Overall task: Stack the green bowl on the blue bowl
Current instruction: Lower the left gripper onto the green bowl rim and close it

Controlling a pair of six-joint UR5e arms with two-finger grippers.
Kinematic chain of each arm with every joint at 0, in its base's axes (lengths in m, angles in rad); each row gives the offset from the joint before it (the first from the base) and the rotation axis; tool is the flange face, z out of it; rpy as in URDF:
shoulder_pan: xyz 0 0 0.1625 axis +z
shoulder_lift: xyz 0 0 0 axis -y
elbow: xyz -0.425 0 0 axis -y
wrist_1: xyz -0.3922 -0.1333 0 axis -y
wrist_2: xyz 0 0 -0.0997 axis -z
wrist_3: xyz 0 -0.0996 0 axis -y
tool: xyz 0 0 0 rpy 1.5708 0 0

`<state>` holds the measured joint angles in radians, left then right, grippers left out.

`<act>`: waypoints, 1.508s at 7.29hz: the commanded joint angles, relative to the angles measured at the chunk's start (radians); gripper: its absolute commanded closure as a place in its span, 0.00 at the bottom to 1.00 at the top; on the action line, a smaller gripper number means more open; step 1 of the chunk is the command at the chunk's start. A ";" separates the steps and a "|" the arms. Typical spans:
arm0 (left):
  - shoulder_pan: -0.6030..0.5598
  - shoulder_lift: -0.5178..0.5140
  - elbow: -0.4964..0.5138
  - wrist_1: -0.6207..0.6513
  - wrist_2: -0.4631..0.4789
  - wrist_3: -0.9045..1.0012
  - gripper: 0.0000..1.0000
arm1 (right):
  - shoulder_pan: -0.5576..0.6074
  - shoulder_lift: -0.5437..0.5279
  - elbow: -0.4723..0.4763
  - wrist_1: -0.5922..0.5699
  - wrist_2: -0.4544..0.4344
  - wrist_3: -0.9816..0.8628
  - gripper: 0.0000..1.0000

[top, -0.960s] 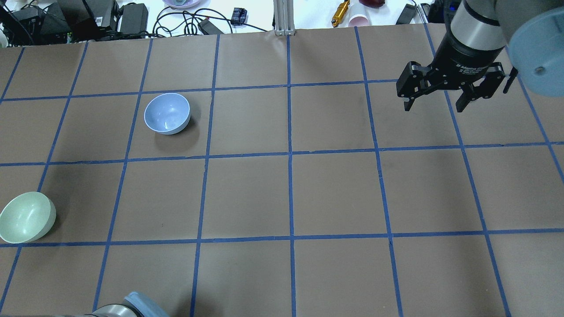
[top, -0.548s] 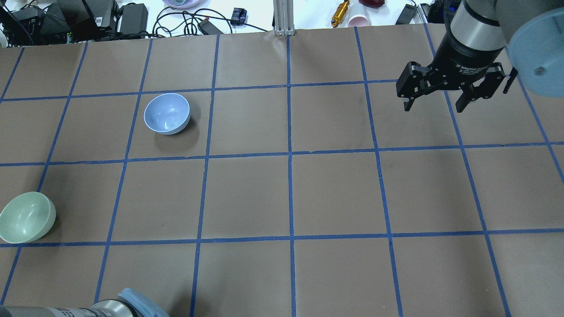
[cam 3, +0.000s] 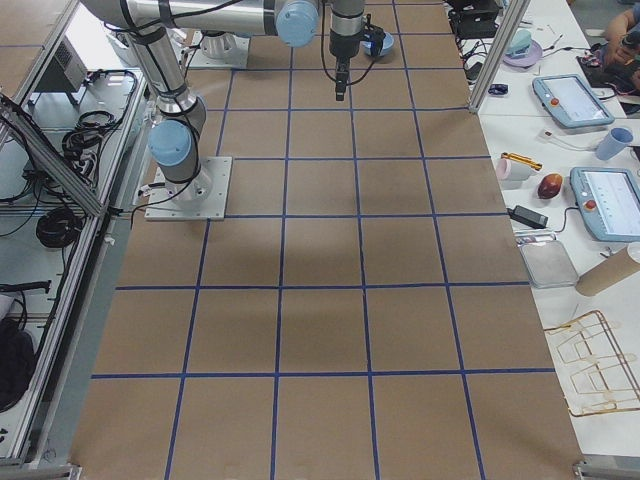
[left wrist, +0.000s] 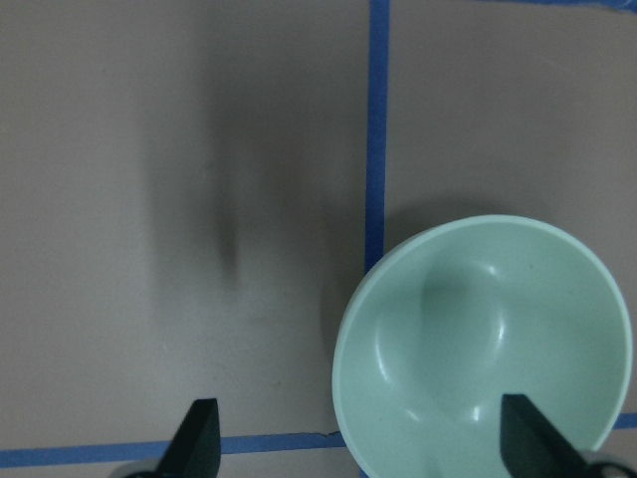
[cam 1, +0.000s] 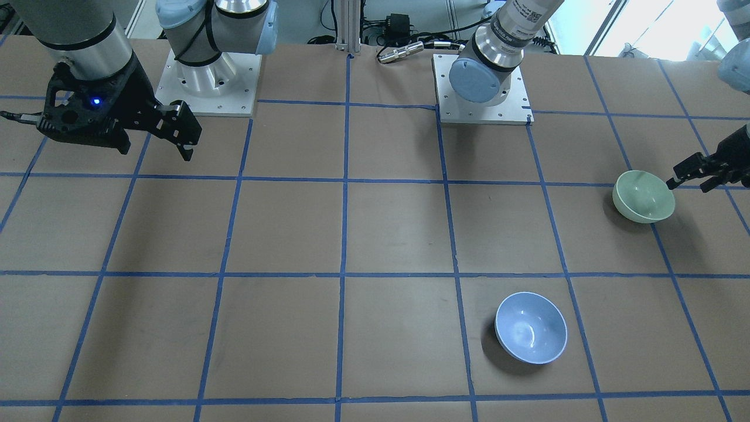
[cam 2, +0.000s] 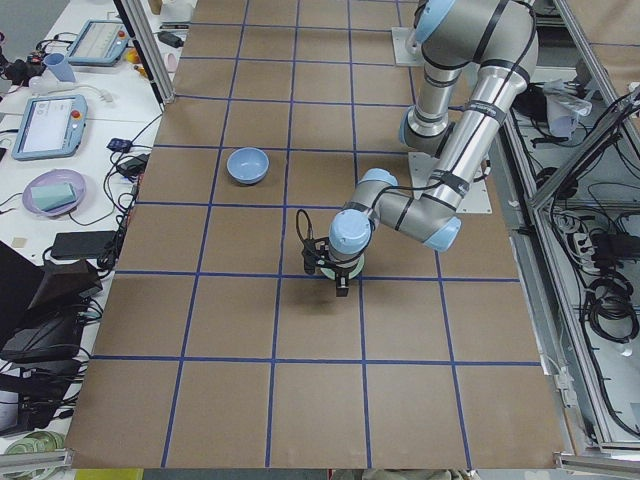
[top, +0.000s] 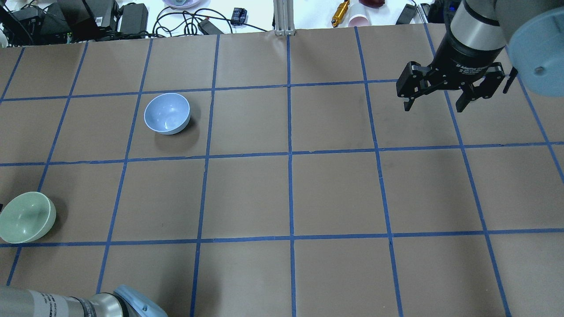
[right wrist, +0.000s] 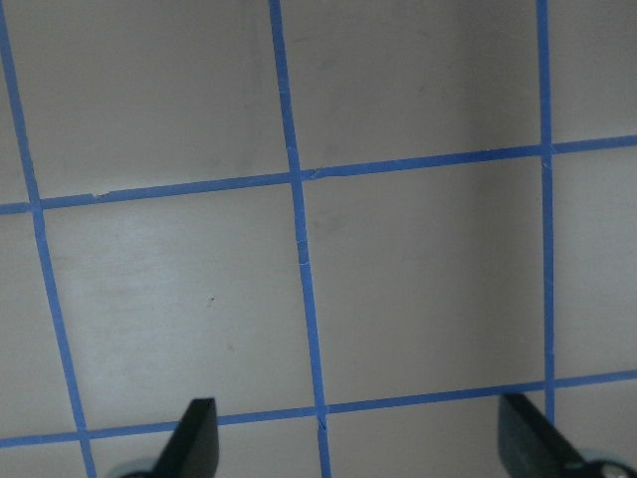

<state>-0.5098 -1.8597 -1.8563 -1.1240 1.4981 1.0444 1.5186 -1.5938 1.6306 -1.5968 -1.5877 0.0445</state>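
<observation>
The pale mint-green bowl (top: 26,217) stands upright near the table's left edge; it also shows in the front view (cam 1: 643,196). The periwinkle-blue bowl (top: 167,113) stands apart from it, farther out on the table (cam 1: 531,327). My left gripper (cam 1: 697,176) is open and empty, low beside the green bowl on its outer side. In the left wrist view the green bowl (left wrist: 483,344) lies at lower right, partly between the spread fingers of that gripper (left wrist: 363,443). My right gripper (top: 435,107) is open and empty, high over the far right of the table.
The brown table (top: 291,193) carries a blue tape grid. Cables, power bricks and small items (top: 132,17) lie beyond its far edge. My left arm's elbow (top: 132,304) reaches in at the near left. The right wrist view shows only bare grid (right wrist: 299,259).
The green bowl has not moved. My left arm's elbow has come further into the overhead view. The right arm has not moved.
</observation>
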 commanded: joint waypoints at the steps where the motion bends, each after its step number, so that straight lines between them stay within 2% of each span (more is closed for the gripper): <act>1: 0.013 -0.027 -0.046 0.067 -0.022 0.020 0.00 | 0.000 0.000 0.000 0.000 0.002 0.000 0.00; 4: 0.013 -0.058 -0.078 0.130 -0.018 0.035 0.01 | 0.000 0.000 0.000 0.000 0.000 0.000 0.00; 10: 0.013 -0.096 -0.078 0.135 -0.018 0.042 0.03 | 0.000 0.000 0.000 0.000 0.000 0.000 0.00; 11: 0.013 -0.096 -0.078 0.133 -0.015 0.042 0.08 | 0.000 0.000 0.000 0.000 0.000 0.000 0.00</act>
<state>-0.4970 -1.9524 -1.9345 -0.9903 1.4804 1.0866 1.5187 -1.5938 1.6307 -1.5969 -1.5877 0.0445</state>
